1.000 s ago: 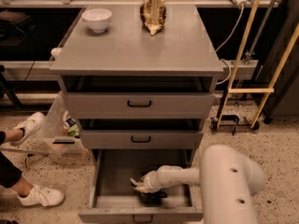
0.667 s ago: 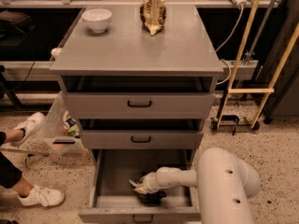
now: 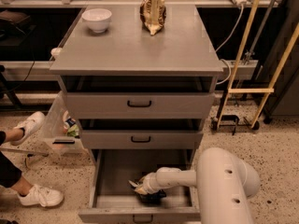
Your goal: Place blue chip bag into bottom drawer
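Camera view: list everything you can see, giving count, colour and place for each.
cabinet: 1, grey, centre
white bowl: 1, white, cabinet top, back left
brown chip bag: 1, brown and tan, upright on the cabinet top, back centre
upper drawers: 2, grey with black handles, above the bottom drawer
bottom drawer: 1, grey, pulled open at floor level
blue chip bag: 1, dark blue, inside the bottom drawer, near its front
wooden poles: 2, yellow, right of the cabinet
shoes: 2, white, floor at left
arm: 1, off-white, lower right
gripper: 1, off-white, inside the bottom drawer at the blue chip bag
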You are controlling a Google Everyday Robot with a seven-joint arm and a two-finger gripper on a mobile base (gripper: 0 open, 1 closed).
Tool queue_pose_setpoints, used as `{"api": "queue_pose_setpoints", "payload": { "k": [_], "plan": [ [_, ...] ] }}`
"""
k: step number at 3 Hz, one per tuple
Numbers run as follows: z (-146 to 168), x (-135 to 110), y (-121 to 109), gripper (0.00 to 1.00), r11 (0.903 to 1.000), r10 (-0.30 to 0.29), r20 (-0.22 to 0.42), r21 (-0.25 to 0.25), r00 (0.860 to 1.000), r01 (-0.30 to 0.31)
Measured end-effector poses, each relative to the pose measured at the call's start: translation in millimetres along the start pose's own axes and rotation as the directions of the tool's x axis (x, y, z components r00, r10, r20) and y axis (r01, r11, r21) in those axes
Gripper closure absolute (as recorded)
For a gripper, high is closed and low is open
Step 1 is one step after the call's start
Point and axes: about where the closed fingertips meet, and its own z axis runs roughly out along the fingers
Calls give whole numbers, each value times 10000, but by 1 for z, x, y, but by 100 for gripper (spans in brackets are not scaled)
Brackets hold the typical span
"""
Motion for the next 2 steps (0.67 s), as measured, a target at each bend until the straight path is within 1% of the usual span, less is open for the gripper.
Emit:
{"api": "queue_pose_setpoints", "payload": {
  "k": [2],
  "plan": [
    [0,0,0,14,10000,0,0,-1,10000,0]
  ]
}}
